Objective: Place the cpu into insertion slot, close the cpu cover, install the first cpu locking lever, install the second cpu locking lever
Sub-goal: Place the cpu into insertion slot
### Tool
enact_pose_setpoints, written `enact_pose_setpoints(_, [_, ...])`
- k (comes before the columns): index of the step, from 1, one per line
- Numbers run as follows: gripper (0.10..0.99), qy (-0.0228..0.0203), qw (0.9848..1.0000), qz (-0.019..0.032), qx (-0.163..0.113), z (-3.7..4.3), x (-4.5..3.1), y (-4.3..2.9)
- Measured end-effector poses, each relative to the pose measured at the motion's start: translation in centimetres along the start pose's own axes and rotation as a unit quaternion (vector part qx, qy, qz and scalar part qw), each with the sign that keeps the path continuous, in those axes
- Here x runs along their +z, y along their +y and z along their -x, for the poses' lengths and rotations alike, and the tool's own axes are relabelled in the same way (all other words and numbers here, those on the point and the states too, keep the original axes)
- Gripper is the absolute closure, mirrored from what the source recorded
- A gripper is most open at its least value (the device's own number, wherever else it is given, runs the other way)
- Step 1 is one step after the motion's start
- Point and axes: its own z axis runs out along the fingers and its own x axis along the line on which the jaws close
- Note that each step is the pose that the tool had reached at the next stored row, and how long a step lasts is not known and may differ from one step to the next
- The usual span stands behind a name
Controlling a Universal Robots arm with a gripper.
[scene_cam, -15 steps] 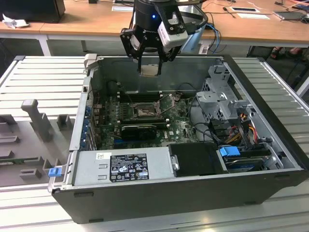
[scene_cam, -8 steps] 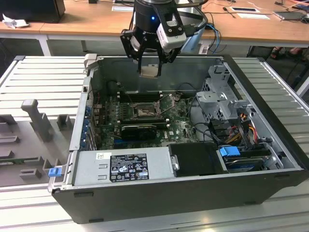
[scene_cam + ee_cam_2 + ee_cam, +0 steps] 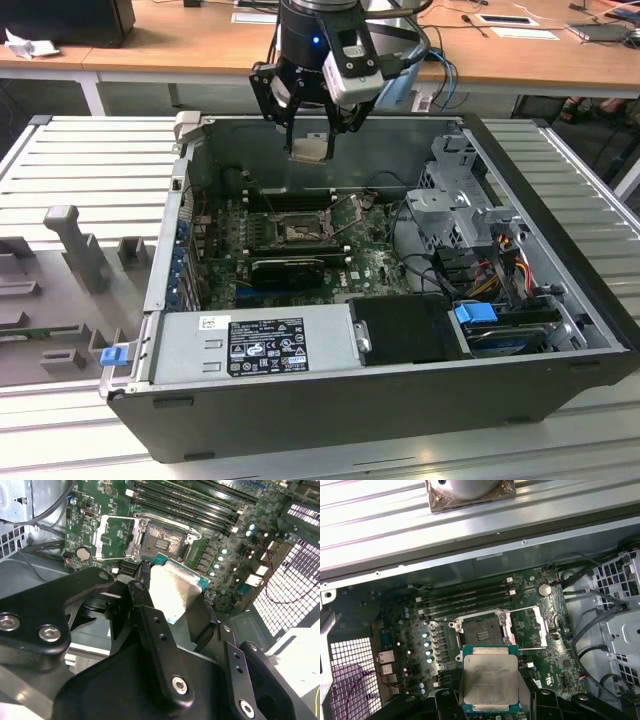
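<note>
My gripper hangs above the open computer case, shut on the cpu, a flat square chip with a pale metal top. Both wrist views show the cpu held flat between the black fingers. The insertion slot lies below on the green board, dark and bare, a clear distance under the chip. The cpu cover is swung open and lies beside the slot.
A long black graphics card lies just in front of the slot, and memory slots run behind it. A grey power supply lines the near wall. A metal drive cage with cables fills the exterior view's right.
</note>
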Motion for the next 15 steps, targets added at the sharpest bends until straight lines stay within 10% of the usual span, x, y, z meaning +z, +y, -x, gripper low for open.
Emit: enact_pose_setpoints(15, [0.561, -0.0034, 0.9992, 0.0008, 0.039, 0.0, 0.04, 0.0])
